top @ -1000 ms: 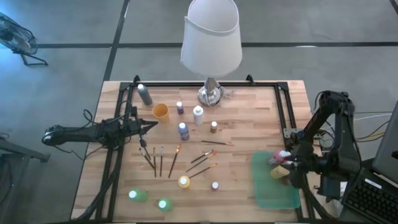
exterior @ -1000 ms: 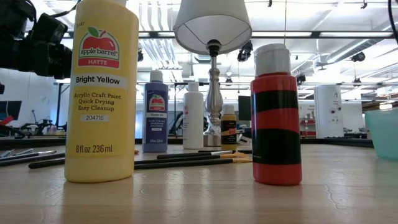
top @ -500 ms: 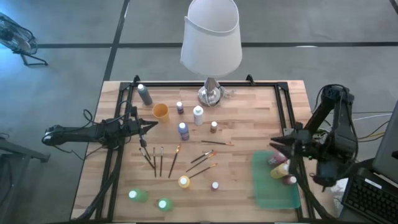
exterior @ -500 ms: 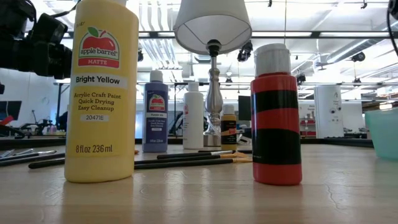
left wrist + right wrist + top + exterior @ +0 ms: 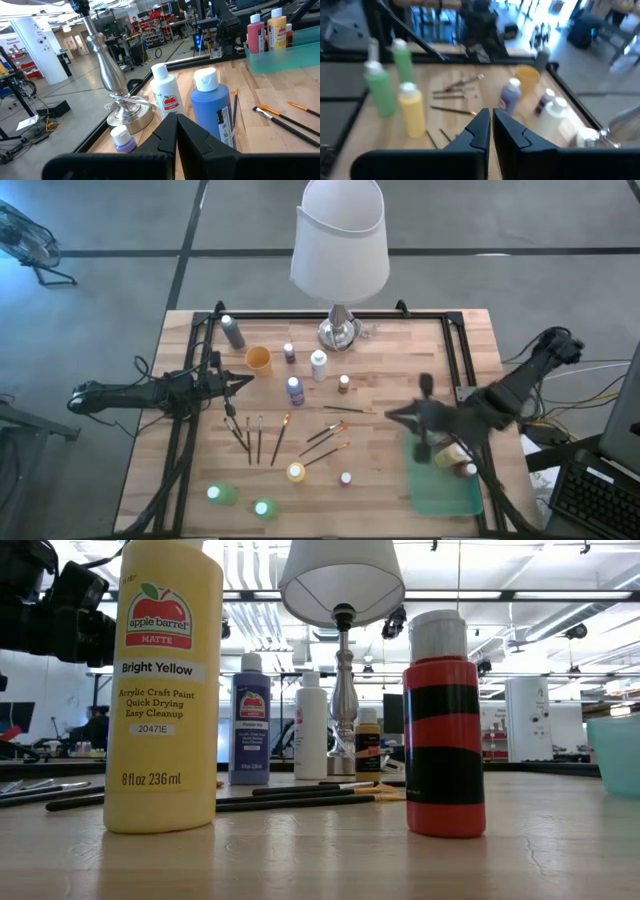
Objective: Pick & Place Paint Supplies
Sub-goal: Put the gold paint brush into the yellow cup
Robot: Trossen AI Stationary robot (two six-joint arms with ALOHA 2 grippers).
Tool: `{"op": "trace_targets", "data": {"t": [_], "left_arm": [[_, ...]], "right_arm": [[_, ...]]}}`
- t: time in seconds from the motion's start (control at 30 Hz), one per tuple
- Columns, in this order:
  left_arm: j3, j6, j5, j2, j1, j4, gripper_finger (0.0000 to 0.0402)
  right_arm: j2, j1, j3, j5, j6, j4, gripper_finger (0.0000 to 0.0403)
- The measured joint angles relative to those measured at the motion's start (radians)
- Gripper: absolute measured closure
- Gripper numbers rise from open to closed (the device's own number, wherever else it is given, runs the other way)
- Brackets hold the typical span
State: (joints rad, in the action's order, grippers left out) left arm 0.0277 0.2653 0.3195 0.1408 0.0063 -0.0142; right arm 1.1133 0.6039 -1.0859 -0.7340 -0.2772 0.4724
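- Nearest the low camera, on the pale wooden surface [image 5: 390,370], we see a tall yellow plastic bottle [image 5: 164,690] labelled "apple barrel MATTE, Bright Yellow, Acrylic Craft Paint, Quick Drying, Easy Cleanup, 20471E, 8 fl oz 236 ml".
- Beside it stands a red bottle with black bands and a white cap [image 5: 444,730]; we cannot read any writing on it.
- Behind these lie thin dark-handled paintbrushes [image 5: 262,436], on the near left of the silver-stemmed lamp with a white shade [image 5: 339,240].
- A second ago the right tool [image 5: 396,416] sat over the flat translucent green tray [image 5: 445,497], near right of the lamp, with its fingers apart. Now it has swung off the tray's inner edge toward the lamp side, fingers closed on nothing.
- A pink-red bottle and a yellow bottle [image 5: 276,28] stand in the tray, so we judge one drop-off is done and the arm is heading for the next item.
- Green bottles [image 5: 222,494] remain loose at the near edge of the table, and a blue bottle [image 5: 295,389], a white bottle [image 5: 318,364] and small purple ones near the lamp base.
- The left tool [image 5: 243,382] waits left of the lamp, closed and empty.
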Motion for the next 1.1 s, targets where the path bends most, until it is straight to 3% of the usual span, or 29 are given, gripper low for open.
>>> {"op": "trace_targets", "data": {"t": [0.17,0.53,0.8,1.1], "left_arm": [[0.0,0.0,0.0,0.0,0.0,0.0,0.0389],[0.0,0.0,0.0,0.0,0.0,0.0,0.0389],[0.0,0.0,0.0,0.0,-0.001,0.0,0.0389],[0.0,0.0,0.0,0.0,-0.001,0.0,0.0389]], "right_arm": [[-0.006,-0.193,0.005,0.126,0.086,0.003,0.0394],[-0.031,-0.378,0.005,0.172,0.2,0.005,0.0394],[-0.015,-0.609,0.005,0.322,0.263,-0.059,0.0394],[-0.011,-0.773,0.005,0.325,0.368,-0.108,0.0394]]}}
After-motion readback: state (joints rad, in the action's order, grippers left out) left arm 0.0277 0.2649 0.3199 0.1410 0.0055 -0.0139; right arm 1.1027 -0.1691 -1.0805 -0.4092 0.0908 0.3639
